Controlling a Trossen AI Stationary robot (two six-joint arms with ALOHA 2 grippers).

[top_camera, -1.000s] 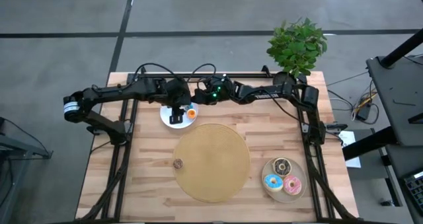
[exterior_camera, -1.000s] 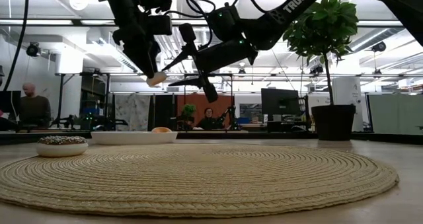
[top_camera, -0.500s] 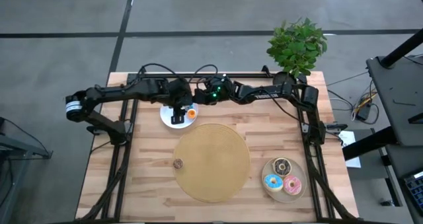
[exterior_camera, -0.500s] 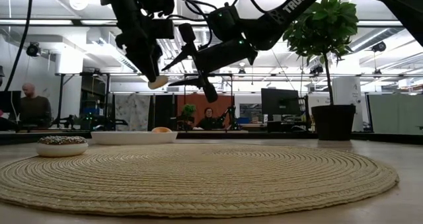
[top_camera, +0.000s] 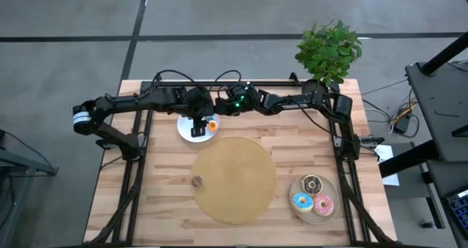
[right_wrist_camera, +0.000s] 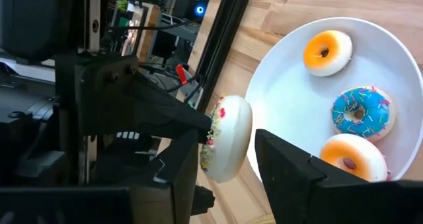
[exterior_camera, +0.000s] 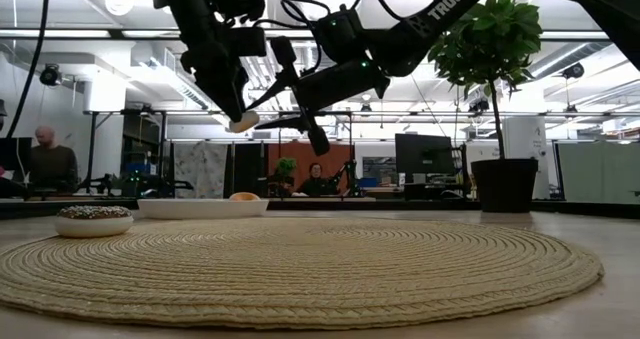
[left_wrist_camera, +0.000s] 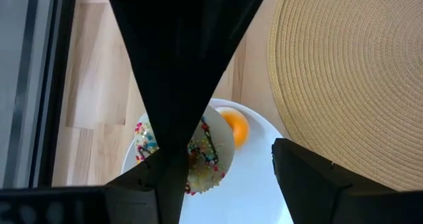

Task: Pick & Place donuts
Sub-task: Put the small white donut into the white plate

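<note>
I am watching the left gripper holding a white sprinkled donut by its edge, pinched at the fingertips. It is hanging above the white plate in the upper middle of the high view. The right gripper is reaching in from the right, its fingers standing apart on either side of that donut. I cannot tell whether they are touching it.

Two orange donuts and a blue sprinkled donut are lying on the white plate. A small brown donut is sitting at the left edge of the woven mat. Chocolate, blue and pink donuts are resting on the beige plate at lower right.
</note>
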